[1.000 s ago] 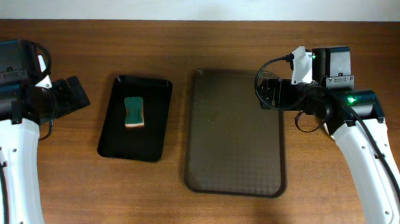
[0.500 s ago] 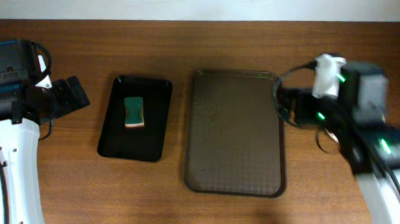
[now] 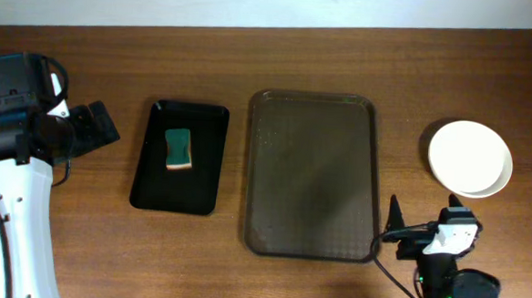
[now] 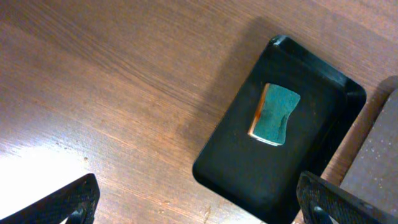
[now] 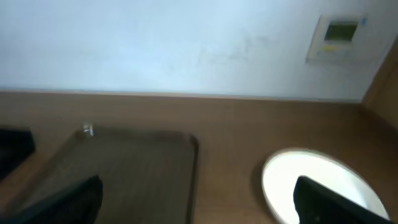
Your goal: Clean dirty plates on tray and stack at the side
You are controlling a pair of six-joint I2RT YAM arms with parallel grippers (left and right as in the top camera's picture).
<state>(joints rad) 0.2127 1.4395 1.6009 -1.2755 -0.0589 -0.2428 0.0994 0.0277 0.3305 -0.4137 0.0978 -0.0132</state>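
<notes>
The brown tray (image 3: 310, 179) lies in the middle of the table with nothing on it; it also shows in the right wrist view (image 5: 124, 168). White plates (image 3: 471, 158) sit on the table to the tray's right, with no smear showing; I cannot tell how many are stacked. They show in the right wrist view (image 5: 311, 180) too. My right gripper (image 5: 196, 208) is open and empty, raised over the table's front, between tray and plates. My left gripper (image 4: 199, 211) is open and empty, left of the black tray.
A small black tray (image 3: 200, 187) stands left of the brown tray and holds a green sponge (image 3: 179, 149); both show in the left wrist view, tray (image 4: 249, 168) and sponge (image 4: 275, 115). My right arm (image 3: 439, 249) sits at the front edge.
My right arm has swung from the tray's back right corner to the table's front edge. The white plates now show uncovered on the right. The left arm has not moved.
</notes>
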